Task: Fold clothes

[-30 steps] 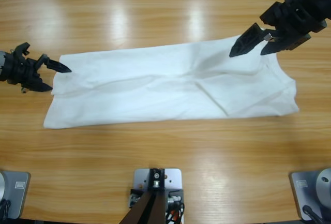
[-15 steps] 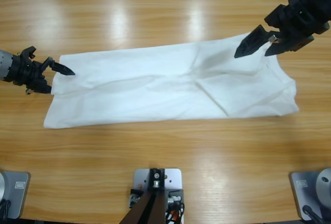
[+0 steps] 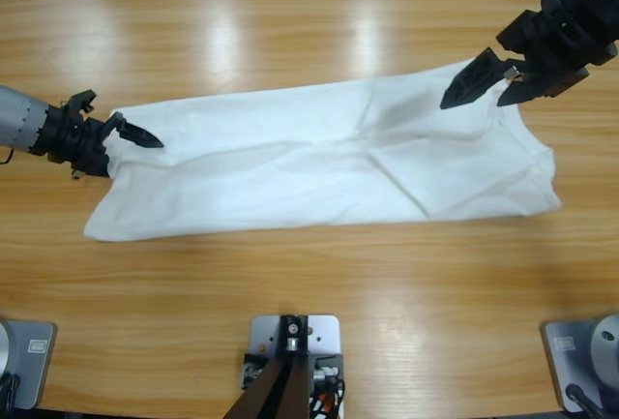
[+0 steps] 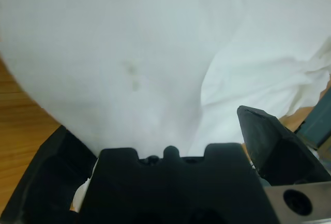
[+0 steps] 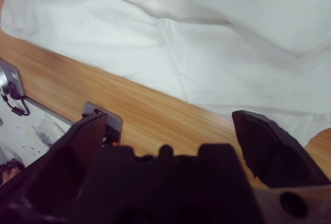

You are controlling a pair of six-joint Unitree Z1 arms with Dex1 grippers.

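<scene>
One white T-shirt (image 3: 319,163) lies spread lengthwise across the middle of the long wooden table (image 3: 309,284), folded into a long band with soft creases running through it. Its far right end is squared off near the table's right side; its left end narrows and bunches where the left gripper (image 3: 121,143) meets it.

The left gripper comes in low from the left edge, its black jaws apart with the shirt's left edge between them: one jaw lies on top of the cloth, the other is hidden beneath it. In the left wrist view white fabric (image 4: 155,53) fills nearly everything ahead of the jaws and reaches right down to the gripper's body, with a little bare wood at the left.

The right gripper (image 3: 488,80) hangs above the shirt's upper right corner, jaws spread wide and holding nothing. Its wrist view looks down on creased cloth (image 5: 207,43) and a strip of table beyond.

No containers are in view.
</scene>
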